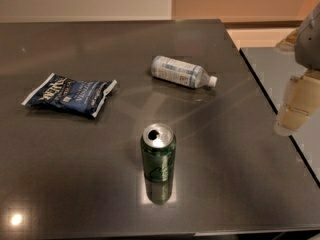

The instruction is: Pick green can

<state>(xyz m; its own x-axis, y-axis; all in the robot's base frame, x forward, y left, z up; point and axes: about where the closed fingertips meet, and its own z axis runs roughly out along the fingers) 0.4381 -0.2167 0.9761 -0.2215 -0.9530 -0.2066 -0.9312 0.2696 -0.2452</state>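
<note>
The green can (158, 153) stands upright on the dark table (75, 184), near the front and a little right of the middle. It is dark green with a silver opened top and pale swirl marks low on its side. My gripper (295, 109) is at the far right edge of the view, beyond the table's right edge, well to the right of the can and apart from it.
A clear plastic bottle (182, 72) with a white cap lies on its side behind the can. A dark blue snack bag (70, 94) lies at the left. The table's right edge runs diagonally past the gripper, with a second grey surface (270, 66) beyond it.
</note>
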